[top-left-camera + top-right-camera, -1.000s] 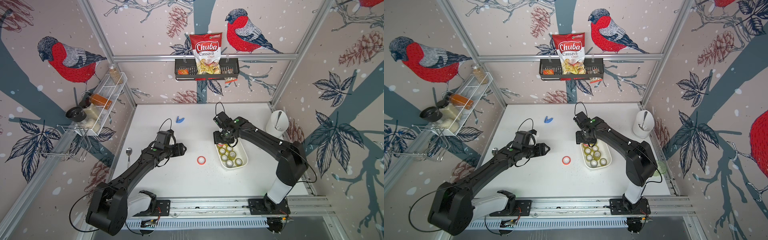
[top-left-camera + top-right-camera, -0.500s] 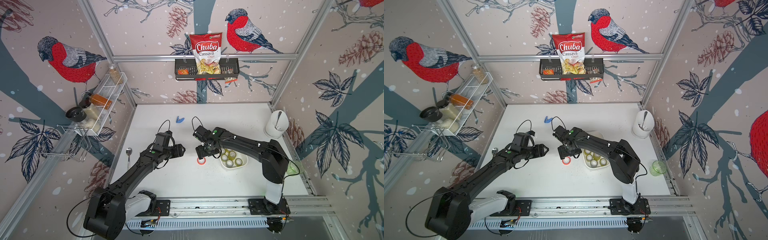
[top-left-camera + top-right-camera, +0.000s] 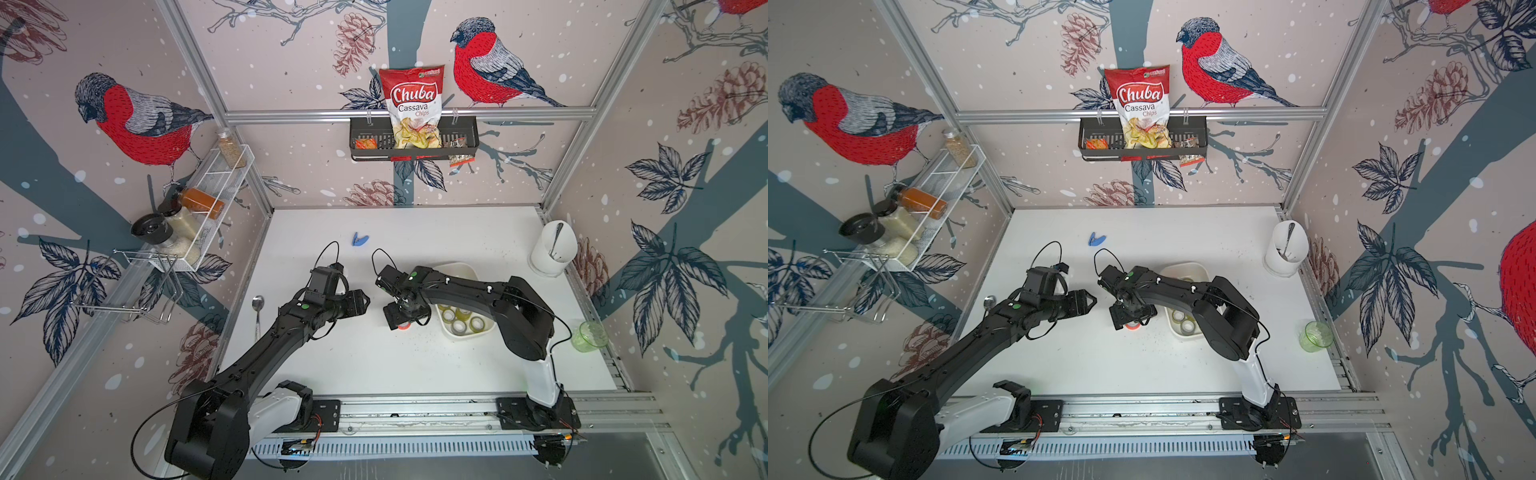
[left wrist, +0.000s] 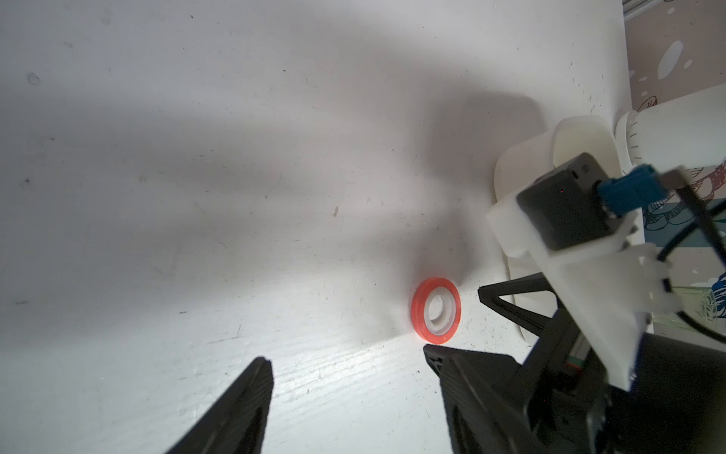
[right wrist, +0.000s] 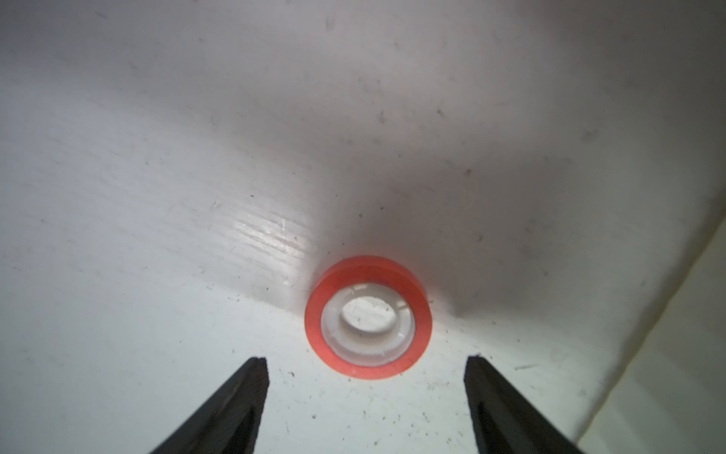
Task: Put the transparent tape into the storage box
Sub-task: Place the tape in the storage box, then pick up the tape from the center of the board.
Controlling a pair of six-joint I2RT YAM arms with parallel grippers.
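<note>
While the tape roll (image 5: 369, 269) lies flat on the white table (image 3: 374, 365), orange on the outside with a white core, the right gripper (image 5: 366, 361) hangs over it with its jaws spread wide and nothing between them. In the right wrist view the roll sits just ahead of the two black fingertips (image 5: 257, 365), centred on the gap, and neither one touches it. In both top views the gripper covers most of the roll, so only an orange edge (image 3: 403, 328) peeks out beneath it. The storage box (image 3: 467, 336) stands just beside the roll, on the side of the right arm's base, and several pale, see-through rolls (image 3: 459, 326) lie inside it, partly hidden under the arm. The left gripper (image 3: 365, 300) is held above the table near the roll on its other side, pointing toward it, jaws parted and empty. A blue clip (image 3: 360, 240) lies farther back on the table, well apart from both grippers, and a tall white cup (image 3: 552, 249) stands at the far right corner.
</note>
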